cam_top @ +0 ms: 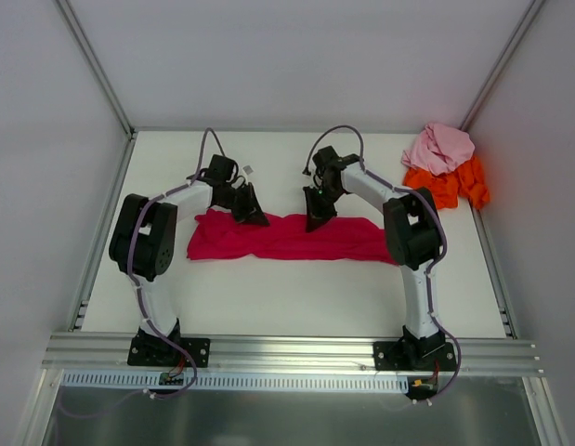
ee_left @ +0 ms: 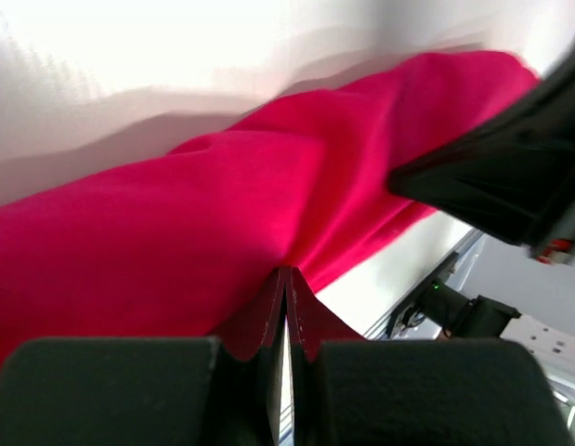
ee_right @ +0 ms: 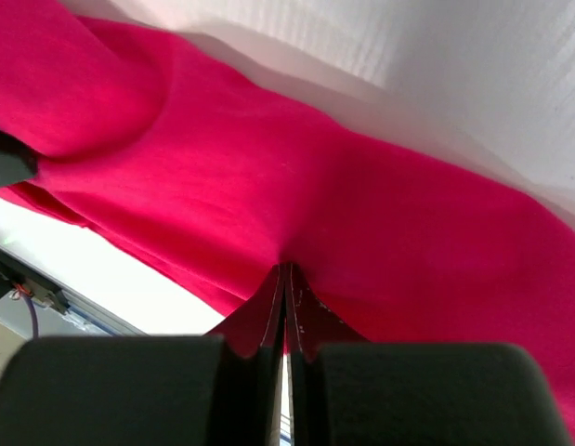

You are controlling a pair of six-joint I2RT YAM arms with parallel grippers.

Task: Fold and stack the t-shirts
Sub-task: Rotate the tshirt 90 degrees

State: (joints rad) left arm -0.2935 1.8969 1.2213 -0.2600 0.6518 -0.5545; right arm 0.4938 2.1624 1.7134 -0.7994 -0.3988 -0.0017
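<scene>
**Top external view.** Two end effectors, three t-shirts, one worktop (cam_top: pixel 296 297).
- Left end effector (cam_top: pixel 253 214): centre-left of frame, tips down on the upper edge of the crimson-magenta t-shirt (cam_top: pixel 287 240).
- Right end effector (cam_top: pixel 317 216): centre of frame, tips down on the same upper edge.
- Crimson-magenta t-shirt: long flat band across the middle of the worktop, between the two arms.
- Pale pink t-shirt (cam_top: pixel 439 147): crumpled, upper right of frame, lying on top of the bright orange t-shirt (cam_top: pixel 451 186).
- Bright orange t-shirt: also crumpled, well apart from the crimson one.

**Left wrist view.**
- Left end effector (ee_left: pixel 285 279): bottom centre, fingers pressed together with a pinch of crimson cloth clamped between them.
- One t-shirt visible (ee_left: pixel 176 242), filling the middle of frame.

**Right wrist view.**
- Right end effector (ee_right: pixel 285 275): bottom centre, fingers likewise squeezed tight on a fold of the same crimson cloth.
- One t-shirt visible (ee_right: pixel 380 223), spread from upper left to lower right.
</scene>
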